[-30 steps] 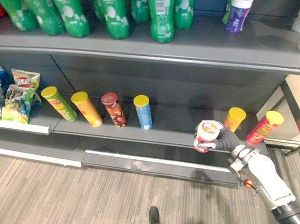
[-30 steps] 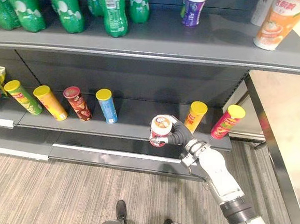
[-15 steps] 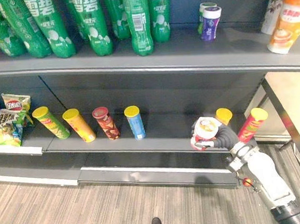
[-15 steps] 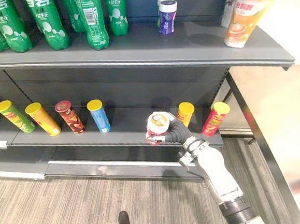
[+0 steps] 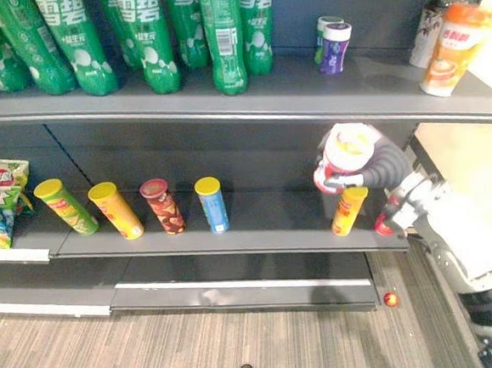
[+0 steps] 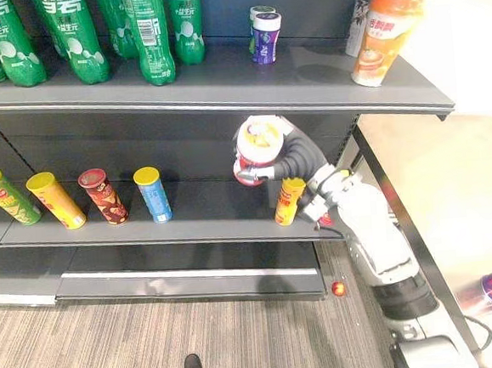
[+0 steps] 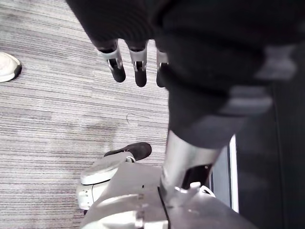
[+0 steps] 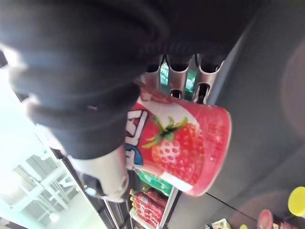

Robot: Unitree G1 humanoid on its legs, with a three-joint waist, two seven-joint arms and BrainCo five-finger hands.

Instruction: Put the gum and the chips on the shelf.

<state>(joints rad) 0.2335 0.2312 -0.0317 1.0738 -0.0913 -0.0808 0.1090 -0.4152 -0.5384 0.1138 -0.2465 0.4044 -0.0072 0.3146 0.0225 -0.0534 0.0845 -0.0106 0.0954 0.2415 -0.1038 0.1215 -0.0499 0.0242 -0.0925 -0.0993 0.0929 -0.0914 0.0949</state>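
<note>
holding red gum tub [image 5: 341, 161] up in right hand [image 6: 300, 157], fingers wrapped round it, in front of the gap under the upper shelf [image 5: 383, 84].
orange chip can [image 5: 348, 212] stands on the lower shelf [image 5: 258, 227] just below the tub. two gum jars [image 5: 333, 47] on upper shelf near green bottles [image 5: 221, 32]. left hand [image 7: 139, 61] hangs over floor [image 7: 52, 105], fingers relaxed.

Light: bright, even, from overhead. Upper shelf [image 5: 222, 100]: top well lit, with soft shadows beside the jars [image 6: 264, 33]. Lower shelf [image 5: 258, 234]: back panel [image 5: 253, 162] dim, in the upper shelf's shade. Pale surface [image 6: 449, 168], far right: glare, washed out almost to white. Floor [image 7: 47, 105]: evenly lit, faint shadows. Gum tub [image 8: 186, 148], right wrist view: brightly lit against dark shelving, a blown-out white patch [image 8: 19, 191] beside it.
</note>
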